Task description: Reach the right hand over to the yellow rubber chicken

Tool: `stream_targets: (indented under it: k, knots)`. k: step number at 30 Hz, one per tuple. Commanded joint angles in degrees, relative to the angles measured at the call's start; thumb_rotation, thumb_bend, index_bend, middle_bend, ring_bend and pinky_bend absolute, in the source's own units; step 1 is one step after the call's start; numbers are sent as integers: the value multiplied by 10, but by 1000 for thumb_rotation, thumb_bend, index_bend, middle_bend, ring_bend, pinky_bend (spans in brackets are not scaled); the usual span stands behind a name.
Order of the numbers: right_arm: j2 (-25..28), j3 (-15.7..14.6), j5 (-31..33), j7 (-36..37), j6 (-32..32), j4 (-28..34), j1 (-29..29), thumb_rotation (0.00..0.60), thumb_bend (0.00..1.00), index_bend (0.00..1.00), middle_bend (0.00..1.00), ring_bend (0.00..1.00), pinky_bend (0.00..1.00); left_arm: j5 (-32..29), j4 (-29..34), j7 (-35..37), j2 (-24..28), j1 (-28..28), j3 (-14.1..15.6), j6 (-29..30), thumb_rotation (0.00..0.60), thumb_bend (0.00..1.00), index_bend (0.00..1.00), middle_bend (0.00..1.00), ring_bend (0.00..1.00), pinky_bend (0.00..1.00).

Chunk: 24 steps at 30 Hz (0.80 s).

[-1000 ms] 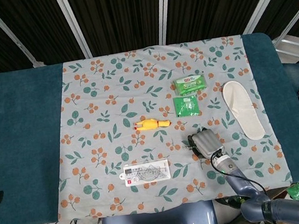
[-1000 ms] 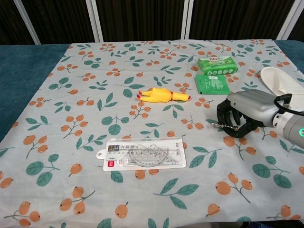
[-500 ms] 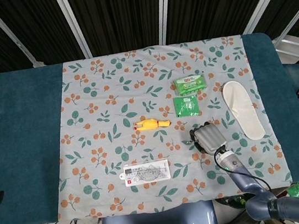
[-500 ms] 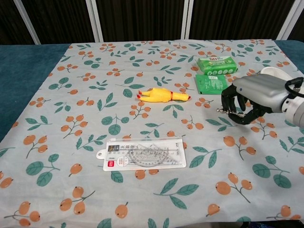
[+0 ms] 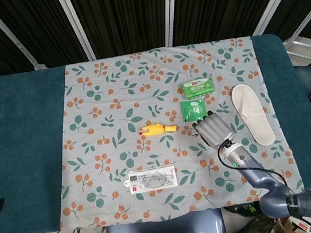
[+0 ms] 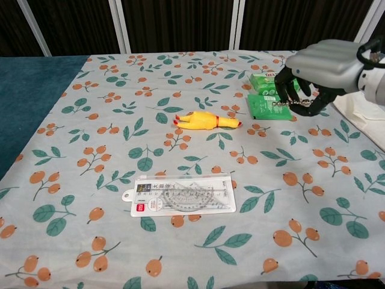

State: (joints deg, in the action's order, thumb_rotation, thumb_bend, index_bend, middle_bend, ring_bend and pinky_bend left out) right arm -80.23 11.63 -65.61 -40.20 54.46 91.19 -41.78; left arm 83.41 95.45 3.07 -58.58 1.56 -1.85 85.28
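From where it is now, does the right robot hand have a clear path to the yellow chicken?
Probably yes. The right robot hand hangs above the cloth, holding a metal bead chain, to the right of the yellow chicken. Only bare floral cloth lies between them; the green packets sit behind that path.

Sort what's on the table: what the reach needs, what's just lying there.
Needed: chicken, right hand.

Lying about: ruler pack, two green packets, white insole, floral cloth.

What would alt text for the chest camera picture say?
A robot hand hovers, holding a metal bead chain, at upper right above a floral tablecloth, right of a yellow rubber chicken. Green packets lie beneath it; a ruler set lies nearer.
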Motion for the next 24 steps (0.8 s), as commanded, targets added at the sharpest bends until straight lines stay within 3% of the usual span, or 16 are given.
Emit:
stream_targets:
  k: [1,11,18,24]
  knots:
    - [9,17,42,-80,-5,13,-40,600,394,559,520,530,378,0,0,2,0,0,0,-1,600,302,38,37,33,20]
    - [-40,9,112,-239,34,1,-103,600,394,559,520,530,378,-1,2,3,0,1,0,-2,600,302,37,37,33,20]
    - [-78,8,167,-283,40,4,-139,600,393,559,520,531,379,-2,2,6,1,1,0,-4,600,302,37,37,33,20]
    - [-92,28,234,-303,37,12,-176,600,393,559,520,530,382,-2,3,8,2,1,0,-4,600,302,37,37,33,20]
